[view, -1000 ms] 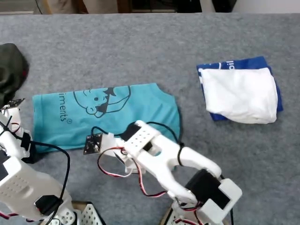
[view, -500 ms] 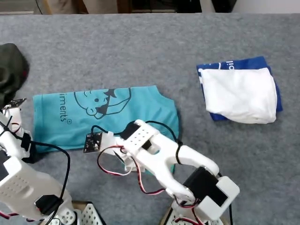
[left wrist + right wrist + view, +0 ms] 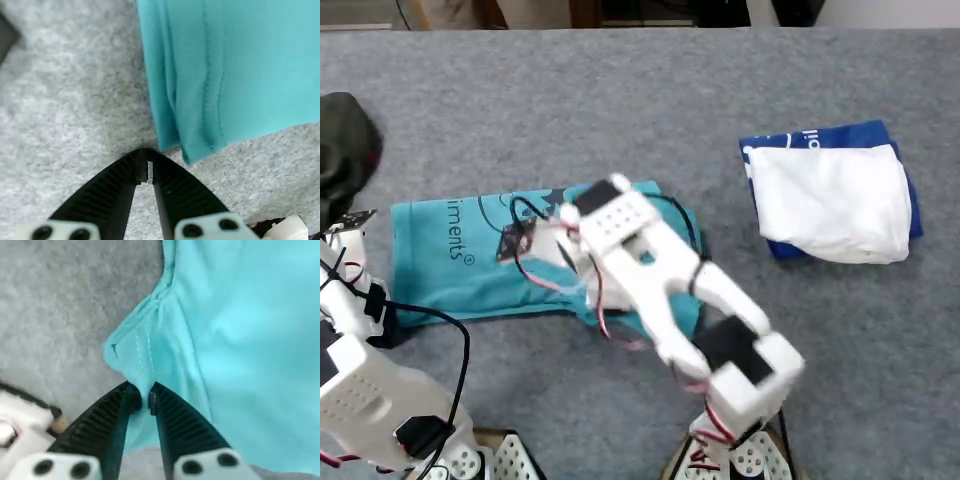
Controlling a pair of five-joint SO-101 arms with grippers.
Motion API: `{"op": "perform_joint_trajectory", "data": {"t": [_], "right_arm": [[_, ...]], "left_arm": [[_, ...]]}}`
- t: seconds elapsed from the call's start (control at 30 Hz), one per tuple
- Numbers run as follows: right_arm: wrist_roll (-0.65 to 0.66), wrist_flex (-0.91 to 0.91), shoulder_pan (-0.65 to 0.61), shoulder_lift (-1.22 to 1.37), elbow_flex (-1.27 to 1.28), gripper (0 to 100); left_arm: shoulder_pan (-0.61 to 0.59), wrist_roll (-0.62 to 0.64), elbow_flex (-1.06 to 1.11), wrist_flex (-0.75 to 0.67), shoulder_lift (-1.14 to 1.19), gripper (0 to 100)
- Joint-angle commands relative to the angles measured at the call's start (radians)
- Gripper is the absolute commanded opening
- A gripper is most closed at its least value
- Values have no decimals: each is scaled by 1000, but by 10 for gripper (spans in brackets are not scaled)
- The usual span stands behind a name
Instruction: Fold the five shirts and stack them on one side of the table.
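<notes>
— Grey felt covers the whole table (image 3: 720, 90). On it, my right gripper (image 3: 141, 396) is pinched almost closed on a stitched edge of the teal shirt (image 3: 240, 330). The cloth runs between the jaws and the hem bunches just beside them.

— And the other one?

— My left gripper (image 3: 145, 159) has its tips pressed together with nothing between them. It sits low over the felt, just beside a corner of the same shirt. I cannot tell whether it touches the cloth.

— Where does that shirt lie?

— On the near left part of the table, printed side up. My right arm reaches across its middle, and the near edge is rumpled there.

— What else is out?

— A folded white shirt (image 3: 835, 205) rests on a folded blue shirt (image 3: 820, 137) toward the far right, well apart from the teal one. A dark garment (image 3: 342, 150) sits bunched at the table's left edge.
</notes>
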Motion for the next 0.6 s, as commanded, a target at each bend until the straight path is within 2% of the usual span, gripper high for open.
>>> {"op": "perform_joint_trajectory", "data": {"t": [0.0,0.17,0.3,0.57], "right_arm": [[98,157,51,180,-338,2],[163,189,62,369,-648,2],[233,187,51,447,-714,2],[262,144,51,526,-883,5]], "left_arm": [[-3,-9,-9,-17,-5,20],[-3,-9,-9,-15,-5,20],[-3,-9,-9,-15,-5,20],[-3,-9,-9,-15,-5,22]]}}
